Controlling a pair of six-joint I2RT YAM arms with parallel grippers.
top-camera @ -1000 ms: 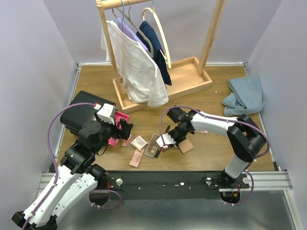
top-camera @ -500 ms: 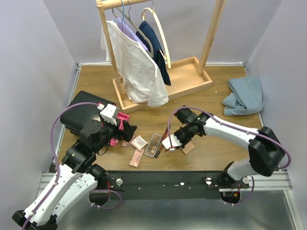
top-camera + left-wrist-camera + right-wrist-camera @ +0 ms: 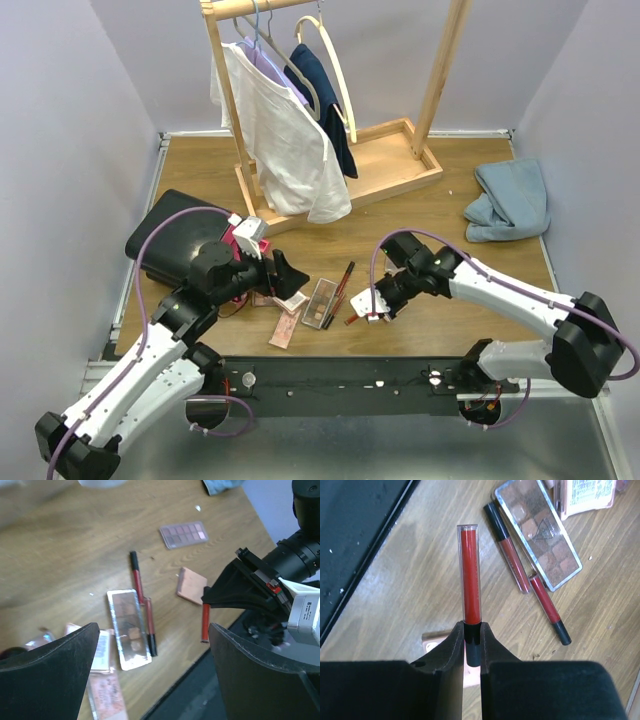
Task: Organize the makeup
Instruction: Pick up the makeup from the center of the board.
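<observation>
My right gripper [image 3: 472,640] is shut on the black cap of a slim red tube [image 3: 470,580] and holds it above the wood; the tube also shows in the left wrist view [image 3: 205,622]. In the top view the right gripper [image 3: 372,308] hangs just right of the makeup pile. On the table lie a brown eyeshadow palette [image 3: 320,302] [image 3: 128,629], two dark-red tubes [image 3: 136,577] [image 3: 150,625], a peach compact [image 3: 191,585], a pink palette [image 3: 183,534] and a boxed compact [image 3: 291,300]. My left gripper [image 3: 285,270] [image 3: 150,680] is open and empty above the pile.
The black case with pink drawers [image 3: 175,245] sits at the left, behind my left arm. A wooden clothes rack [image 3: 330,170] with hanging garments stands at the back. A blue cloth [image 3: 510,200] lies at the back right. The table's black front rail [image 3: 350,375] is close to the pile.
My right gripper has risen with the red tube in it. My left gripper has swung right, away from the case, over the pile.
</observation>
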